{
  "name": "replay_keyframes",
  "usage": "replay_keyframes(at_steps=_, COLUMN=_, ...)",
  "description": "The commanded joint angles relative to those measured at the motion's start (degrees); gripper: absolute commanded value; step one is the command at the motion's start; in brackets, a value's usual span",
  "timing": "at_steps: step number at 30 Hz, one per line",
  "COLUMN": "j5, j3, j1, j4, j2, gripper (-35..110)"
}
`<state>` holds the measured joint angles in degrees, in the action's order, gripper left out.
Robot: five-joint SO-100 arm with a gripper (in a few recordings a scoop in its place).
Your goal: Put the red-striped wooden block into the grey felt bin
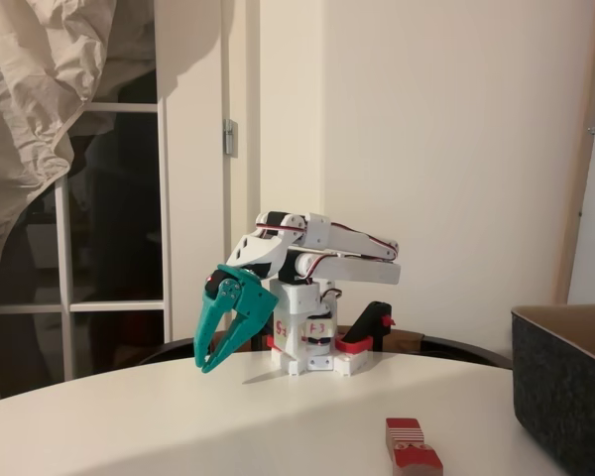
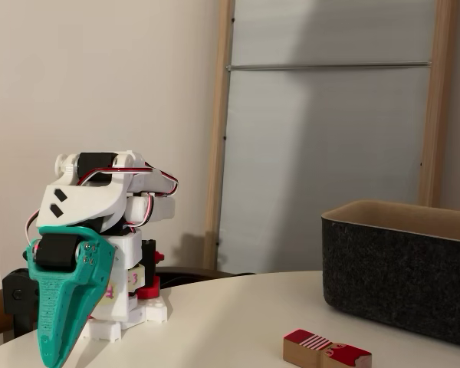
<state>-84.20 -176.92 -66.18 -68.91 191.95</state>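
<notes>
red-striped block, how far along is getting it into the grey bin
Nothing looks done yet: the red-striped wooden block lies on the table, outside the grey felt bin. Nothing is in hand: the teal end effector hangs folded by the arm's base, holding nothing, apart from the block. Still left: reach, grasp, carry it over the bin wall and release.

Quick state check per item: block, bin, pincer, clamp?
red-striped wooden block: lying flat on the table, outside the bin, untouched.
grey felt bin: upright, open top; contents can't be seen.
pincer: slightly open, holding nothing, tips just above the table.
red-and-black clamp: beside the arm's base.
</notes>
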Motion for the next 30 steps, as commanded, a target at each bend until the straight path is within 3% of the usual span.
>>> replay_keyframes(at_steps=1, j5=-0.8, j3=-1.1, j1=0.1, j4=0.1, j2=1.8, gripper=0)
replay_keyframes(at_steps=18, j5=-3.6, j3=-1.1, j1=0.4, j4=0.5, j2=1.8, gripper=1)
replay_keyframes(at_steps=30, j5=-8.0, j3=2.8, j1=0.4, j4=19.2, j2=1.8, gripper=0)
